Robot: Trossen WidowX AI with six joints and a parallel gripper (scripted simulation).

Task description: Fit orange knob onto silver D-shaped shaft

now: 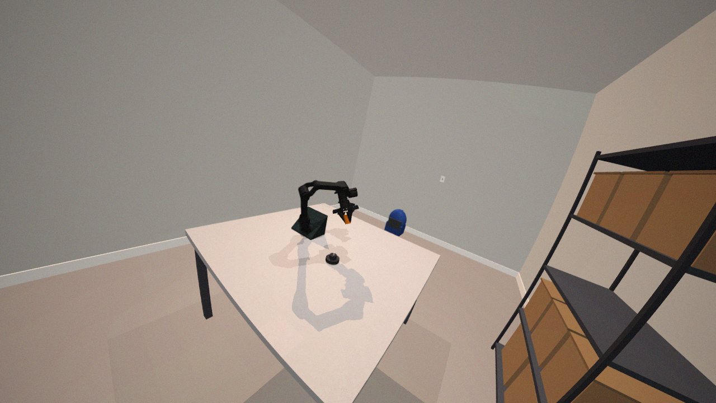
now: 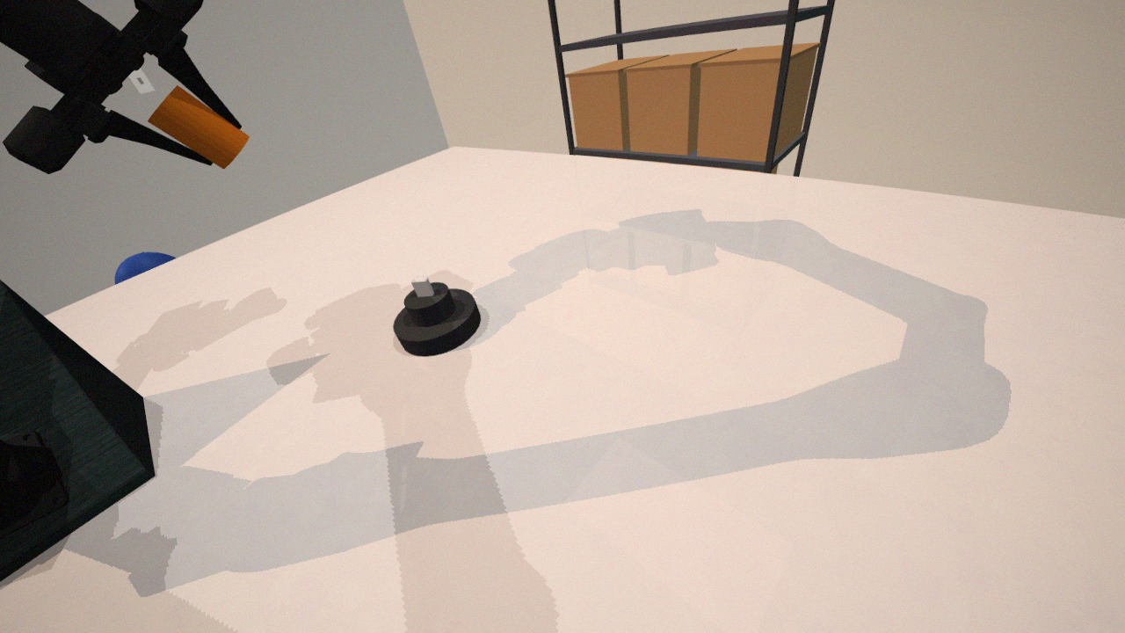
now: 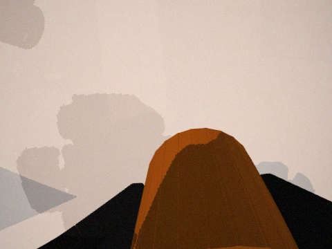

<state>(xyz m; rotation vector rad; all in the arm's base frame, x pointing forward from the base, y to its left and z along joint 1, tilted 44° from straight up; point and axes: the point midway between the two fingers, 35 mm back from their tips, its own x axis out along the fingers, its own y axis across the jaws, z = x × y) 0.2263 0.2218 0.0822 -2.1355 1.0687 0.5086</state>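
Observation:
My gripper (image 1: 347,220) (image 2: 225,144) is shut on the orange knob (image 1: 347,219) (image 2: 199,127) (image 3: 207,194) and holds it high above the table, tilted in the exterior view. The knob's underside and its hole are hidden in all views. The round black pedestal (image 1: 332,259) (image 2: 437,337) stands on the table, with the silver shaft (image 2: 423,287) pointing up from its raised middle. The knob is up and to the left of the shaft in the exterior view, well apart from it. The wrist view shows neither pedestal nor shaft.
The dark arm base (image 1: 311,225) (image 2: 78,440) stands on the pale table (image 1: 280,310) (image 2: 707,534). Shadows of the arm fall across the table. A blue object (image 1: 395,221) (image 2: 142,265) is beyond the table's edge. A shelf rack (image 1: 580,310) (image 2: 668,159) with brown boxes stands beyond the table.

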